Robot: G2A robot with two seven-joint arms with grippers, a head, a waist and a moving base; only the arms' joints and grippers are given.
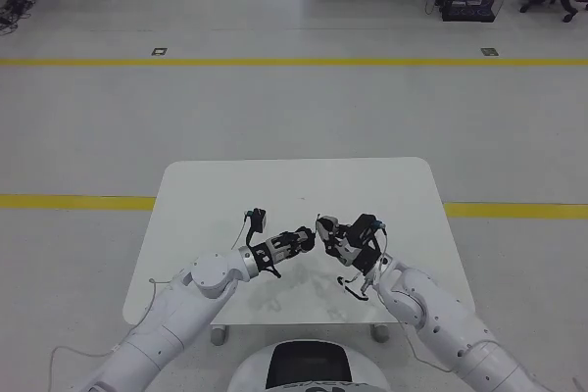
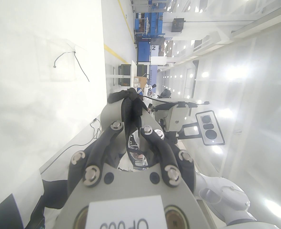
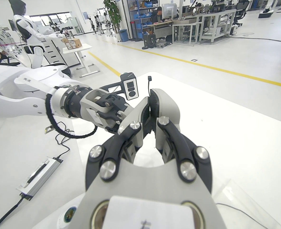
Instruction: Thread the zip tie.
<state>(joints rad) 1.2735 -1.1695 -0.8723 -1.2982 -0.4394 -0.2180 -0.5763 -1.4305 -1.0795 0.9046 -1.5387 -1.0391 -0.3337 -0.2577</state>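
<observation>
Between the pads of the right end effector (image 3: 150,98), which is closed on it, the black zip tie (image 3: 149,79) stands nearly upright, its square head poking out just past the fingertips. Just to the left, almost tip to tip with it, the left end effector (image 2: 129,97) is closed as well. Whether the strap's tail is pinched there I cannot tell, since the right one's finger hides the meeting point. Both hover above the near middle of the white surface (image 1: 274,186), apart from it. Nearer and to the right, a clear plastic sleeve (image 2: 57,60) lies flat on the surface with a thin black strand (image 2: 81,69) on it.

The step in hand looks like bringing tail to head. To do it well, the right side should hold the head rigid with its slot facing left. The left one should grip the strap close behind the tip so it cannot buckle, line it up along the slot's axis, and feed slowly. A twisted strap would likely jam, so the ridged face should meet the pawl.
</observation>
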